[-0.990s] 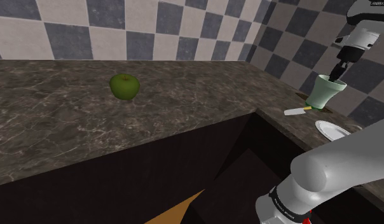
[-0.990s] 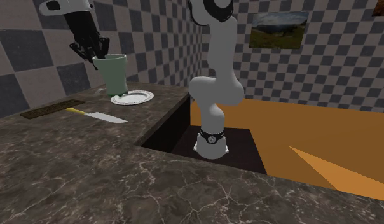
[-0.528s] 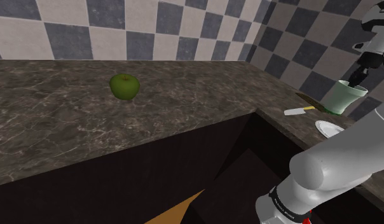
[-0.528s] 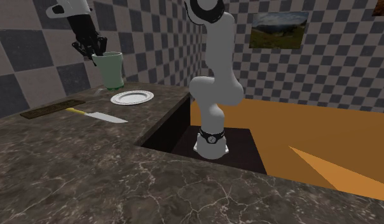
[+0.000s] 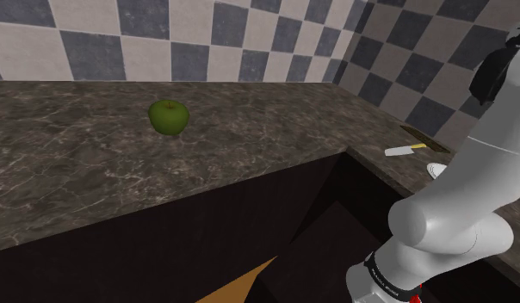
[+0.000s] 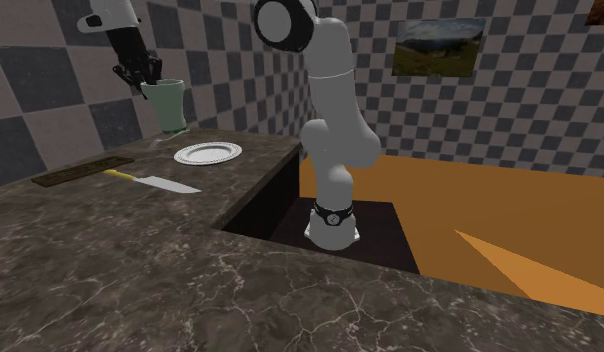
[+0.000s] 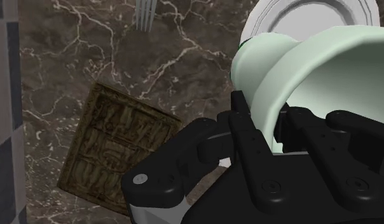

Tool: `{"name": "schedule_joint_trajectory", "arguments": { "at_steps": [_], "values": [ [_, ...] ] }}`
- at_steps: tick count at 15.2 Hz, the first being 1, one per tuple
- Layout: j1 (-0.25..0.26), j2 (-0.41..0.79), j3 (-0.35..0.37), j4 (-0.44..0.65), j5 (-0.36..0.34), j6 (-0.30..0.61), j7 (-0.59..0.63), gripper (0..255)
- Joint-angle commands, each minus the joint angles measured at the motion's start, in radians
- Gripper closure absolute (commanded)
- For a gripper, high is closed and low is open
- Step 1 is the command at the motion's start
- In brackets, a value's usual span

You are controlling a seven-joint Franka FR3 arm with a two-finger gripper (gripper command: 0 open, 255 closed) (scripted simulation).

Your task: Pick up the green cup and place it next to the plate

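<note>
Gripper (image 6: 142,76) clamped on the pale green cup (image 6: 168,106), one finger inside the mouth and one outside, pinching a single stretch of the rim wall. Cup carried upright, low over the dark marbled counter (image 6: 290,285), just behind the white plate (image 6: 207,153) on the checkered wall's (image 6: 50,80) side. Touching down or not: cannot tell.

Main risk, judged from that one-sided hold: pivoting about the pinch, so a tilted base at contact. Letting go above the surface likely means a wobble or a topple toward the plate. Setting down too close means the base riding up on the plate's rim and resting crooked. Setting down too far back means scraping the wall. On opening, the inner finger could drag the rim and tug the cup over, so better a straight lift out of the mouth.

Farther out, little danger: yellow-handled knife (image 6: 150,182) lying near the plate, brown board (image 6: 80,172) beyond it, green apple (image 5: 169,117) well apart on the other run of counter.
</note>
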Motion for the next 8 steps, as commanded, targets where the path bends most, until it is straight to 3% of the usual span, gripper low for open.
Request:
{"name": "schedule_joint_trajectory", "arguments": {
  "at_steps": [1,2,8],
  "values": [
    [-0.098,0.097,-0.007,0.098,0.069,-0.033,-0.086,255],
    [-0.120,0.113,-0.002,0.117,0.080,-0.039,-0.098,255],
    [-0.074,0.076,-0.004,-0.010,0.051,0.059,-0.080,255]
  ]
}}
